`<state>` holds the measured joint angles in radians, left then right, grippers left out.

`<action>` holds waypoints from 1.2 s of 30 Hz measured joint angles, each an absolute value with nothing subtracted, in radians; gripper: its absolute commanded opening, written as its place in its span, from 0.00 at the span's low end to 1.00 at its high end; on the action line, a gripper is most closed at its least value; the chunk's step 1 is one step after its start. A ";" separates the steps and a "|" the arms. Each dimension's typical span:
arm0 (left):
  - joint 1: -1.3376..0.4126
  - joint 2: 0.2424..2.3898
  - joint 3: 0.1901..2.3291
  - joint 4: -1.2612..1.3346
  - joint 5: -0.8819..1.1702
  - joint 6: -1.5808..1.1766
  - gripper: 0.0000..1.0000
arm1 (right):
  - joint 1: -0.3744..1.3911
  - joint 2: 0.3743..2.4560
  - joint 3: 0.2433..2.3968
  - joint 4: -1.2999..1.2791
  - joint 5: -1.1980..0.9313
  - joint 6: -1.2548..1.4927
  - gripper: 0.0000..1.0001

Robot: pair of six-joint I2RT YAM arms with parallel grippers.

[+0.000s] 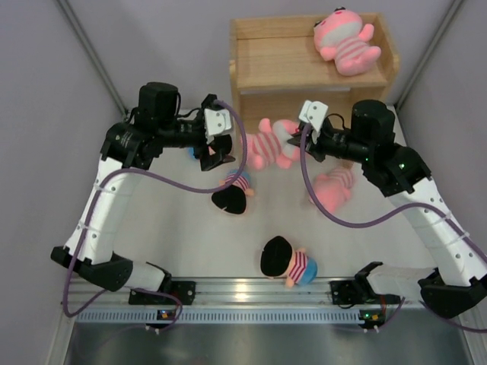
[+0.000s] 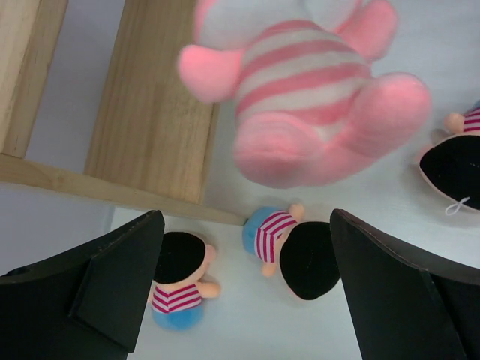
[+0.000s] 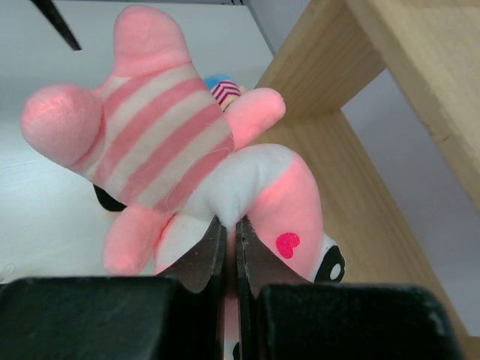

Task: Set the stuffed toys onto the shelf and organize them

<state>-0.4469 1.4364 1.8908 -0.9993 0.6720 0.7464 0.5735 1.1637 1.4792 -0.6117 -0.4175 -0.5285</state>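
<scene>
Toy in hand comes first: a pink striped creature (image 1: 272, 144) hangs at the centre of the overhead view, just in front of the shelf (image 1: 304, 65) and off the table (image 1: 152, 228). The right end effector (image 3: 229, 229) is pinched tight on the white fabric near its face, so body and legs dangle away from the grip. From where I stand the step looks like handing it to the left end effector, and that thin pinch is the thing to mind. I'd move slowly, stop the limp body catching the wooden side panel at the right of the wrist view, and let go only once the left end effector grips the toy. A second pink toy (image 1: 346, 39) sits at the top tier's right end, so a spot beside it would group the kinds. The left end effector (image 1: 219, 156) hovers spread wide and empty just left of the carried toy; it is moving in to take the toy. One more pink toy (image 1: 332, 190) and the dolls (image 1: 232, 194) lie on the table.
</scene>
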 measured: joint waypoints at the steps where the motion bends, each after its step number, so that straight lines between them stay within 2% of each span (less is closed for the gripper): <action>1: -0.449 1.419 1.894 -1.018 0.686 0.777 0.99 | 0.574 1.176 1.510 -0.616 -0.425 -0.542 0.00; 8: -0.501 1.430 1.931 -1.113 0.695 0.863 0.99 | 0.574 1.287 1.738 -0.714 -0.459 -0.615 0.00; 17: -0.511 1.499 2.117 -1.129 0.692 0.868 0.98 | 0.574 1.305 1.757 -0.776 -0.504 -0.656 0.00; 19: -0.517 1.499 2.118 -1.130 0.697 0.868 0.94 | 0.574 1.305 1.757 -0.775 -0.511 -0.655 0.00; 21: -0.525 1.505 2.114 -1.130 0.704 0.866 0.85 | 0.574 1.305 1.757 -0.774 -0.523 -0.655 0.00; 22: -0.529 1.509 2.111 -1.131 0.711 0.866 0.72 | 0.574 1.305 1.757 -0.773 -0.528 -0.655 0.00; 24: -0.538 1.516 2.108 -1.132 0.722 0.863 0.57 | 0.574 1.308 1.765 -0.772 -0.537 -0.655 0.00; 25: -0.543 1.520 2.107 -1.134 0.724 0.862 0.28 | 0.574 1.309 1.770 -0.771 -0.537 -0.655 0.00; 27: -0.551 1.525 2.106 -1.137 0.729 0.863 0.05 | 0.573 1.310 1.775 -0.765 -0.538 -0.654 0.00; 28: -0.555 1.528 2.106 -1.138 0.733 0.862 0.00 | 0.573 1.310 1.775 -0.762 -0.539 -0.654 0.00; 30: -0.560 1.531 2.107 -1.139 0.737 0.861 0.00 | 0.573 1.309 1.775 -0.757 -0.540 -0.650 0.01; 32: -0.561 1.535 2.118 -1.141 0.739 0.854 0.00 | 0.573 1.305 1.773 -0.736 -0.535 -0.635 0.20; 36: -0.561 1.562 2.223 -1.152 0.744 0.804 0.00 | 0.573 1.228 1.685 -0.607 -0.469 -0.573 0.69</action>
